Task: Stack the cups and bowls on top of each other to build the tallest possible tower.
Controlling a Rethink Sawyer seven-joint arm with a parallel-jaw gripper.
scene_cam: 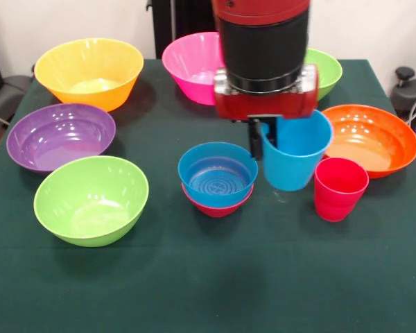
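Note:
The light blue cup point(298, 156) is held upright in the air just right of the table's middle. My gripper point(263, 135) comes down over the cup's left rim, one finger point(255, 142) outside the wall and the other inside, shut on the rim. The cup's base hangs clear of the cloth. Left of it, a small blue bowl point(217, 172) sits nested in a small red bowl point(218, 207). The red-pink cup point(340, 187) stands upright to the right of the blue cup, apart from it.
Large bowls ring the green cloth: yellow-orange point(90, 69), pink point(189, 66), purple point(60, 135), lime green point(90, 199), a second lime green point(327, 69) behind the arm, and orange point(374, 139) close behind the cups.

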